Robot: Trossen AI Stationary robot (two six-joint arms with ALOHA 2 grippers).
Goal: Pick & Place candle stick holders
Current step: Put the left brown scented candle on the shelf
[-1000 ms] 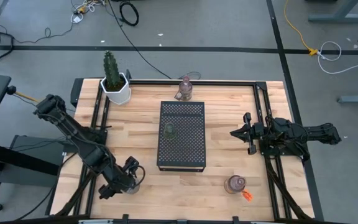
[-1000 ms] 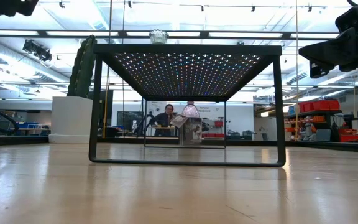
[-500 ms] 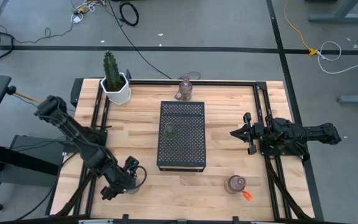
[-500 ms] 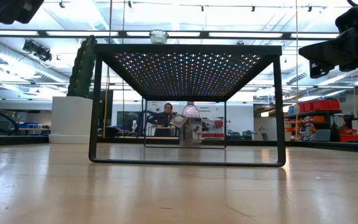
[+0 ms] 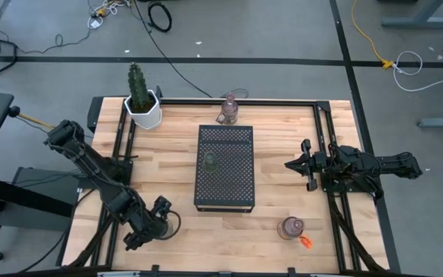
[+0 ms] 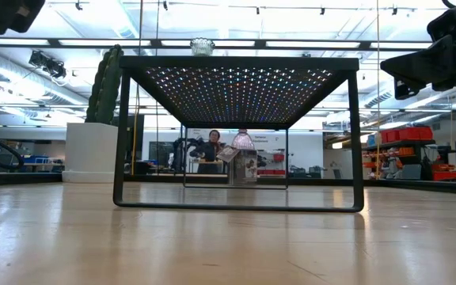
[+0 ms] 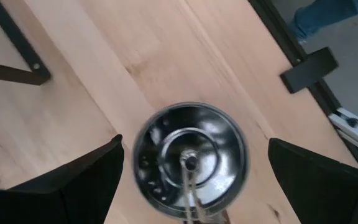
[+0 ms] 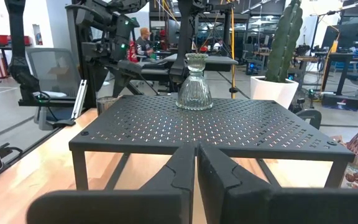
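Note:
A wide silvery-clear holder (image 7: pixel 188 163) stands on the table near its near left corner; it also shows in the high view (image 5: pixel 172 224). My left gripper (image 7: pixel 194 142) hangs above it, pointing down, open, one finger on either side of the holder and apart from it. A greenish clear holder (image 5: pixel 209 161) stands on the black perforated stand (image 5: pixel 237 192). One pink holder (image 5: pixel 229 110) stands at the far edge and another (image 5: pixel 291 227) at the near right. My right gripper (image 8: pixel 196 168) is shut and empty, held level to the right of the stand.
A white pot with a cactus (image 5: pixel 141 100) stands at the far left corner. An orange tag (image 5: pixel 306 242) lies beside the near-right pink holder. Black rails run along the table's left and right sides. Bare wood lies in front of the stand.
My left gripper has shifted a little toward the table's near edge above the silvery holder. Nothing on the table has moved.

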